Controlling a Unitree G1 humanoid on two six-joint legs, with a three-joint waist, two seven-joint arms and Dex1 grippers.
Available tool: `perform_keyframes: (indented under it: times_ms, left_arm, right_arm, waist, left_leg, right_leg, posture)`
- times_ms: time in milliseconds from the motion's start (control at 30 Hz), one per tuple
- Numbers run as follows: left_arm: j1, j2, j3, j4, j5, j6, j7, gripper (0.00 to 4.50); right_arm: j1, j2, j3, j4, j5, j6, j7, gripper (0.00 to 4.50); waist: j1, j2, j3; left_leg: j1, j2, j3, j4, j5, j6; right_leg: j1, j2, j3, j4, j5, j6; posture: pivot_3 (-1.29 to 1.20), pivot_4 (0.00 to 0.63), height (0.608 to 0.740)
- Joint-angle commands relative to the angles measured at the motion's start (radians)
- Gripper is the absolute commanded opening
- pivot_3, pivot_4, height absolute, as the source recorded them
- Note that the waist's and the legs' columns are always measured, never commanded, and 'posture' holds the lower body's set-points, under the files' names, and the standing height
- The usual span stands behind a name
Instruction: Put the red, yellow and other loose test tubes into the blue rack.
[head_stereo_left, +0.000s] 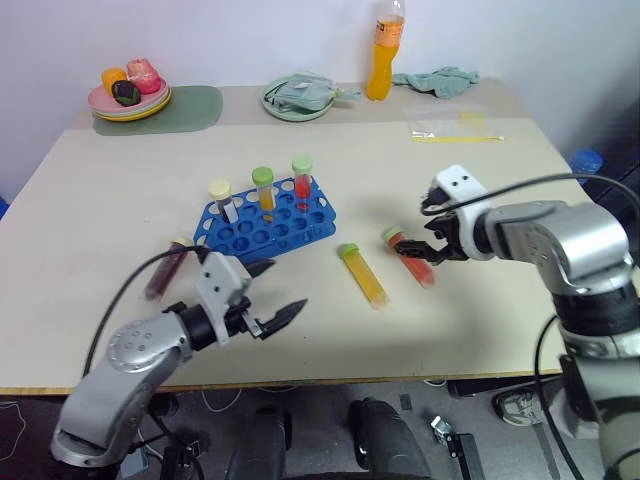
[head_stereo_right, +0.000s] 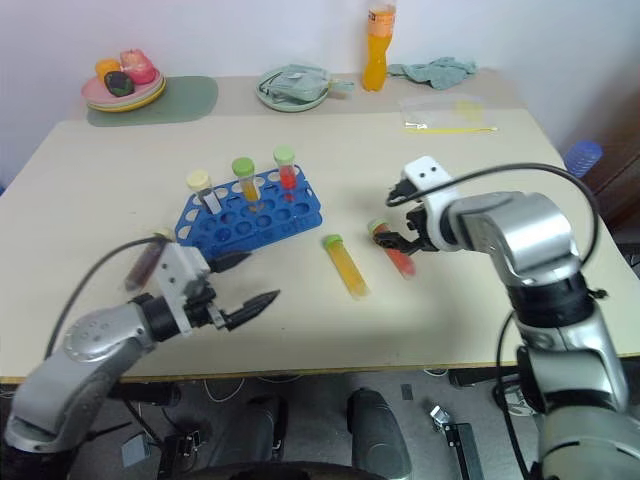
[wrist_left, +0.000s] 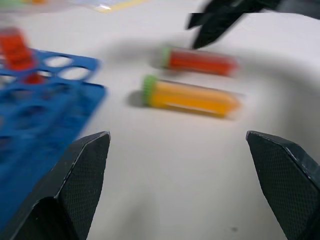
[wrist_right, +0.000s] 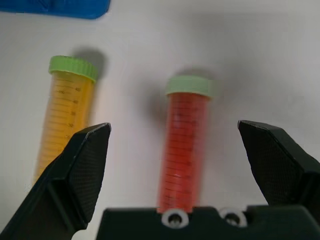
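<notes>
Nearest the camera, the left gripper (head_stereo_left: 268, 298) hangs over the front of the tabletop (head_stereo_left: 120, 180) with its black fingers spread wide and holding nothing, just in front of the blue rack (head_stereo_left: 262, 228). Three capped tubes stand upright in the rack's back rows. Beside the left arm, a dark maroon tube (head_stereo_left: 163, 272) lies flat, partly hidden by a black cable. To the rack's right lie the yellow-orange tube (head_stereo_left: 362, 275) and the red tube (head_stereo_left: 410, 258), both green-capped, side by side but apart. Over the red tube's far end, the right gripper (head_stereo_left: 432, 228) points downward, fingers wide on either side, hiding part of its body.
</notes>
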Motion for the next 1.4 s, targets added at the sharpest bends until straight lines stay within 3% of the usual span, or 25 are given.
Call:
perform_keyframes:
  times_ms: [33,367,467,633,667,800,867,967,1067,1167,1267,1400]
  left_arm:
    - [-0.02,-0.022,-0.04,0.009,0.031,-0.048,-0.002,4.5]
    - [0.018,-0.057,-0.057,0.011,0.067,-0.094,0.012,4.5]
    - [0.032,-0.062,-0.058,0.008,0.077,-0.105,0.018,4.5]
    - [0.048,-0.059,-0.048,-0.005,0.077,-0.108,0.023,4.5]
    - [0.049,-0.058,-0.045,-0.007,0.077,-0.107,0.023,4.5]
    - [0.064,-0.05,-0.012,-0.017,0.071,-0.1,0.031,4.5]
    - [0.077,-0.045,0.016,-0.012,0.066,-0.101,0.037,4.5]
    - [0.095,-0.061,0.073,0.018,0.053,-0.11,0.056,4.5]
    - [0.092,-0.09,0.117,0.07,0.068,-0.14,0.091,4.5]
    - [0.066,-0.12,0.134,0.095,0.081,-0.152,0.129,4.5]
    - [0.048,-0.137,0.141,0.088,0.083,-0.145,0.158,4.5]
    - [0.041,-0.134,0.144,0.019,0.066,-0.097,0.189,4.5]
  right_arm:
    - [-0.081,0.019,0.03,0.118,0.007,0.03,-0.095,4.5]
    - [-0.167,0.089,0.086,0.312,0.082,0.03,-0.231,4.5]
    - [-0.169,0.112,0.082,0.345,0.083,0.03,-0.264,3.67]
    - [-0.161,0.119,0.091,0.346,0.122,0.03,-0.291,1.08]
    - [-0.162,0.111,0.093,0.333,0.138,0.03,-0.287,0.78]
    - [-0.128,0.07,0.052,0.105,0.177,-0.021,-0.207,0.76]
    - [-0.067,0.058,0.017,-0.043,0.171,-0.2,-0.155,0.76]
    - [0.031,0.155,-0.103,-0.135,0.163,-0.533,-0.108,0.76]
    - [0.115,0.344,-0.168,-0.139,0.175,-0.754,-0.131,0.76]
    - [0.198,0.494,-0.085,-0.064,0.031,-1.043,-0.177,0.76]
    - [0.244,0.57,-0.019,0.022,-0.079,-1.238,-0.187,0.76]
    - [0.26,0.668,-0.03,0.209,-0.168,-1.445,-0.262,0.76]
  waist:
    - [0.004,0.0,0.0]
    - [-0.003,0.0,0.0]
    - [-0.003,0.0,0.0]
    - [-0.001,0.0,0.0]
    - [-0.002,0.0,0.0]
    - [-0.002,0.001,0.001]
    - [-0.003,0.001,0.001]
    - [-0.005,0.001,0.0]
    - [-0.006,0.0,0.0]
    - [-0.005,0.0,0.0]
    - [-0.002,0.0,0.0]
    - [-0.004,0.0,0.0]
  left_leg:
    - [0.0,0.0,0.0,0.0,0.0,0.0]
    - [-0.001,0.0,0.001,0.001,-0.001,0.001]
    - [-0.001,0.0,0.001,0.001,-0.001,0.001]
    - [-0.001,-0.001,0.001,0.001,-0.001,0.001]
    - [-0.001,-0.001,0.001,0.001,-0.001,0.001]
    - [-0.001,0.0,0.001,0.001,-0.001,0.001]
    - [-0.003,0.0,0.0,0.001,-0.001,0.002]
    - [-0.002,0.0,0.001,0.001,-0.001,0.002]
    - [-0.001,0.001,0.001,0.001,-0.001,0.002]
    - [0.0,0.001,0.001,0.002,-0.001,0.002]
    - [-0.001,0.0,0.001,0.002,-0.001,0.002]
    - [-0.001,0.0,0.001,0.002,-0.001,0.001]
  right_leg:
    - [0.0,0.0,0.0,0.0,0.0,0.0]
    - [-0.001,0.0,0.0,0.001,0.0,0.0]
    - [-0.001,0.0,0.0,0.001,0.0,0.0]
    - [-0.001,0.0,0.0,0.001,0.0,0.0]
    - [-0.001,0.0,0.0,0.001,0.0,0.0]
    - [-0.002,0.0,0.0,0.001,0.0,0.0]
    - [-0.003,0.0,0.0,0.001,0.0,0.001]
    - [-0.003,0.001,0.0,0.001,0.0,0.001]
    - [-0.002,0.001,0.0,0.002,0.0,0.001]
    - [-0.001,0.001,0.0,0.002,0.0,0.001]
    - [-0.001,0.0,0.0,0.002,0.0,0.001]
    - [-0.001,0.0,0.0,0.003,0.0,0.001]
  posture:
    - [0.0,0.15,0.74]
    - [0.0,0.15,0.74]
    - [0.0,0.15,0.74]
    - [0.0,0.15,0.74]
    - [0.0,0.15,0.74]
    - [0.0,0.15,0.74]
    - [0.0,0.15,0.74]
    - [0.0,0.15,0.74]
    - [0.0,0.15,0.74]
    - [0.0,0.15,0.74]
    - [0.0,0.15,0.74]
    - [0.0,0.15,0.74]
